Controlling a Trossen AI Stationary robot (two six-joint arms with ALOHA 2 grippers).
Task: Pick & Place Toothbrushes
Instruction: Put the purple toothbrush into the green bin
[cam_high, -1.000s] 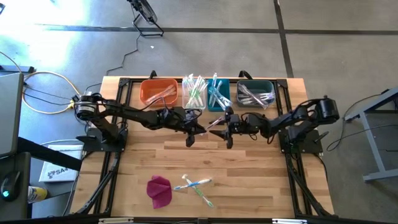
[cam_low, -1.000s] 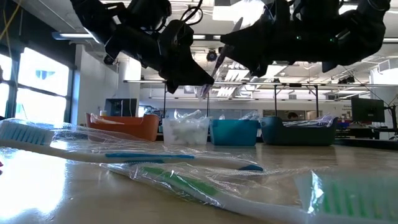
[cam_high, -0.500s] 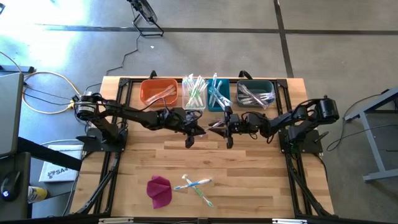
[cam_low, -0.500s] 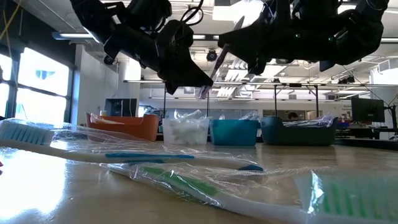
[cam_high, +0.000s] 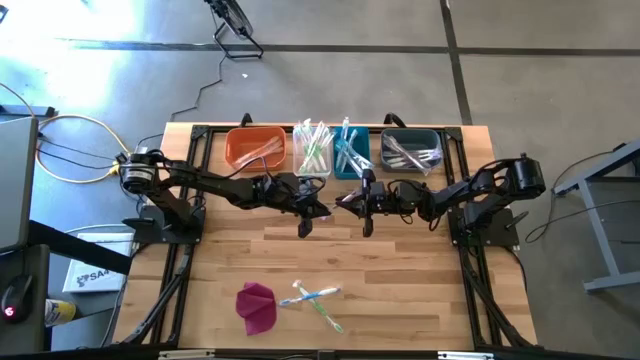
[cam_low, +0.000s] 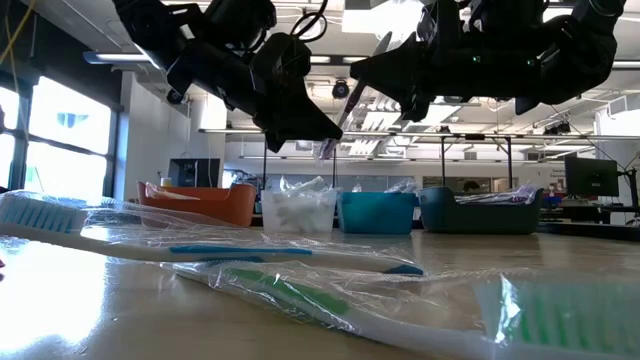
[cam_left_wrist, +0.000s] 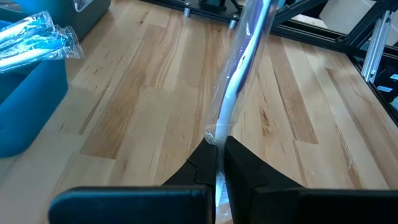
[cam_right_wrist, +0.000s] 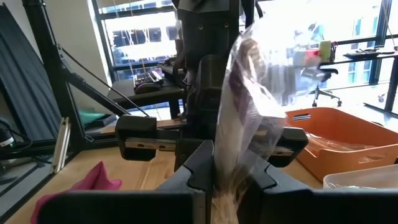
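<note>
the left gripper (cam_high: 310, 206) and the right gripper (cam_high: 362, 203) met above the middle of the slatted wooden counter (cam_high: 400, 270), each pinching one end of a single wrapped toothbrush (cam_high: 344, 199) with a pale handle inside crinkled clear film. four bins stood in a row at the far edge: an orange bin (cam_high: 255, 148), a clear bin (cam_high: 313, 150), a blue bin (cam_high: 351, 152) and a dark teal bin (cam_high: 410, 150), each holding wrapped toothbrushes. two loose toothbrushes (cam_high: 313, 299) lay crossed near the front edge, just beside a crumpled magenta cloth (cam_high: 257, 306).
</note>
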